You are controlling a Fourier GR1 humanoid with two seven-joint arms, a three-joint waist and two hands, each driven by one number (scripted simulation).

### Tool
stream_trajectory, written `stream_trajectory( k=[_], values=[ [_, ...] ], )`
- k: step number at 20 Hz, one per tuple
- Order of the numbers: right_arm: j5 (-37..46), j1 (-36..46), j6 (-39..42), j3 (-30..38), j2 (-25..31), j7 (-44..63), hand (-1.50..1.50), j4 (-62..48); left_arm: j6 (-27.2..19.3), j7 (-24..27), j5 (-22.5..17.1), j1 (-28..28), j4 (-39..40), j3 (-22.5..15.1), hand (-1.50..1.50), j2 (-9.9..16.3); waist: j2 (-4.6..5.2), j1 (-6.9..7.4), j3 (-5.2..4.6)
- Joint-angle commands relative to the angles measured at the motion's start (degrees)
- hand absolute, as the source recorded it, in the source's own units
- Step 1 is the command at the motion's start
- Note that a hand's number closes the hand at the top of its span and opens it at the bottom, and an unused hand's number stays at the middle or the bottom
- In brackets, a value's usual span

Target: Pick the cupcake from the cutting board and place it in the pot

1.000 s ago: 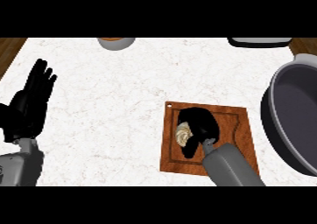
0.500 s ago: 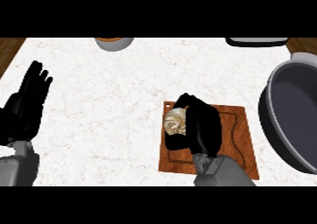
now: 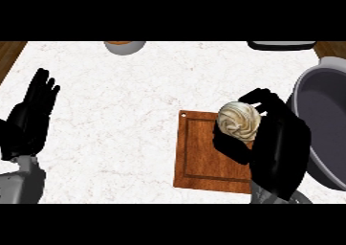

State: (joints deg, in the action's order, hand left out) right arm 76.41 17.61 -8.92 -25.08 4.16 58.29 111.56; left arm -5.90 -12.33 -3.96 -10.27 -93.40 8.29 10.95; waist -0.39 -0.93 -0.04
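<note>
On white marble counter (image 3: 134,124) edged by wood floor (image 3: 6,55): right hand (image 3: 278,143) curled round cupcake (image 3: 239,120).

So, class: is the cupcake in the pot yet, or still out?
Out. The right hand has its fingers curled round the cupcake above the cutting board, left of the pot.

We are in a kitchen. We see a white stone counter (image 3: 134,119) with thin marble lines, and brown wood at its corners at 11 and 1 o'clock. A wooden cutting board (image 3: 204,158) lies on it at about 5 o'clock. A big dark pot (image 3: 324,129) sits at 3 o'clock. A small bowl (image 3: 124,46) peeks in at 12 o'clock.
</note>
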Motion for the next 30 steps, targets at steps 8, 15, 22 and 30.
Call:
stream_trajectory(
  k=[8,15,22,30],
  values=[
    [-9.1,-9.5,-5.0,17.1,5.4,-7.6,1.50,6.5,1.3,-1.7,-0.8,0.0,-2.0,1.0,0.00,1.2,0.37,0.95,0.07],
    [-26.6,-6.5,-7.4,32.8,9.8,-17.9,1.50,-2.6,1.5,-1.4,-0.7,-3.5,1.5,1.4,0.00,1.3,0.49,0.95,0.08],
    [-9.5,-7.6,-9.0,33.5,17.6,-20.3,1.50,-16.1,-0.2,0.7,1.6,-2.0,1.0,-0.5,0.00,-0.7,0.77,1.50,0.03],
    [-17.1,-1.5,-18.9,40.2,20.2,-34.0,1.50,-42.1,-1.3,-4.3,1.5,-2.3,-3.7,-1.1,0.00,-1.2,0.53,1.49,0.10]
  ],
)
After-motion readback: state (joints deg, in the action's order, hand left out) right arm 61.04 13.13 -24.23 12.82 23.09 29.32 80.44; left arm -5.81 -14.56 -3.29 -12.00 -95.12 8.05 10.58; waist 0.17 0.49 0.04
